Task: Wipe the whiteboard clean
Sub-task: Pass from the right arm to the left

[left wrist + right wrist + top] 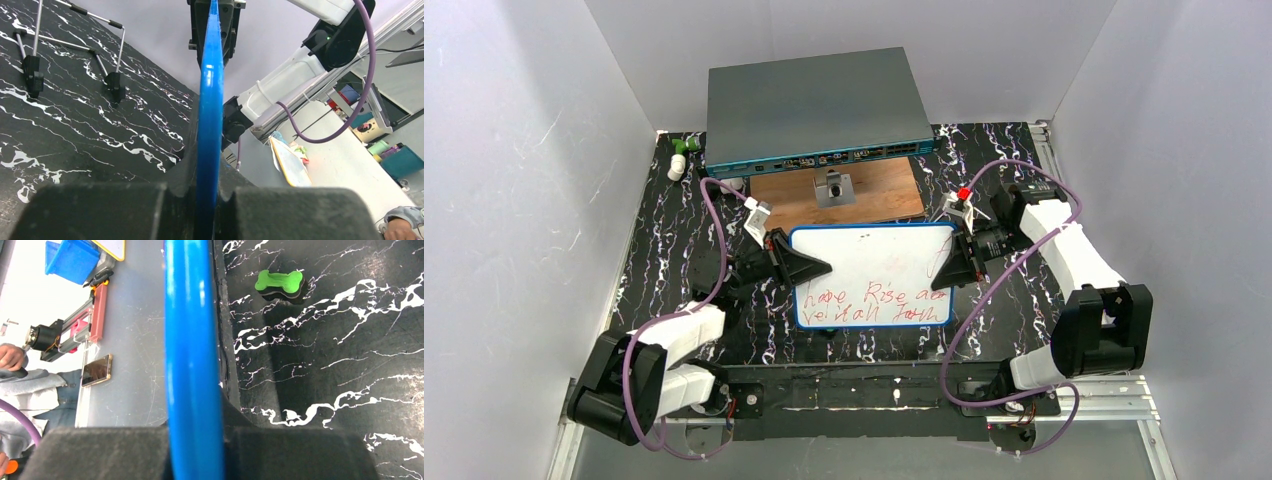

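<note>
Blue-framed whiteboard (874,262) is clamped by left pincer (812,268) and right pincer (946,270), wooden board (886,196) and grey switch (814,100) behind.

Behind whiteboard (874,258) stand switch box (809,100) and wooden board (886,195).

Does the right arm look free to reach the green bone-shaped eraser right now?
Probably not: the right gripper is shut on one edge of the whiteboard, the left gripper on the opposite edge. The eraser lies in plain sight on the table.

Fingers (100,452): clamped on the whiteboard (192,340), edge-on, blue frame between them.
Green bone-shaped block (280,282): beyond the fingers, rightward, lying on the worktop (350,365).
</note>
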